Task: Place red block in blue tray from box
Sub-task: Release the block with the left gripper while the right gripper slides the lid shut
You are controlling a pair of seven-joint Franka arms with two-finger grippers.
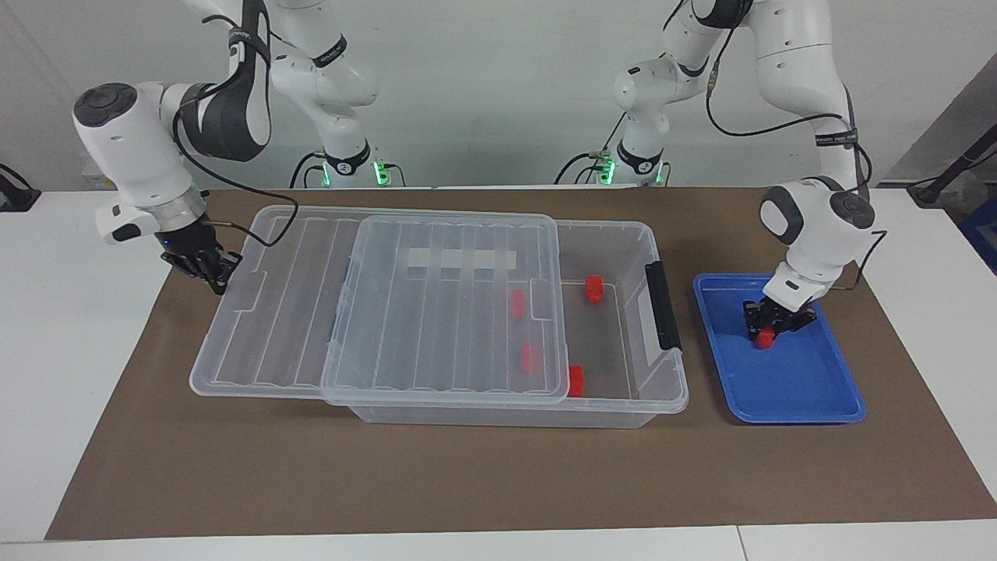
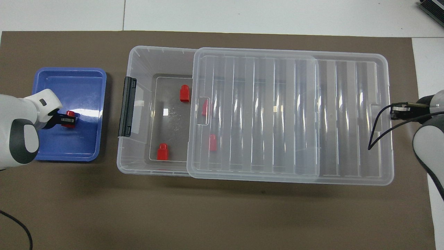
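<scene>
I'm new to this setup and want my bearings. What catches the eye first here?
The box, a large clear bin mid-table, has its ribbed lid part-way across, and four red blocks inside. At the left arm's end, the left gripper holds the red block low in the blue tray. The right gripper is at the lid's overhanging edge.

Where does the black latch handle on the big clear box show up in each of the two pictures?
Facing view: the black latch handle is right of centre, on the box end beside the blue tray.
Overhead view: the handle is left of centre, again facing the tray.
Shared landmark: the blue tray.
</scene>
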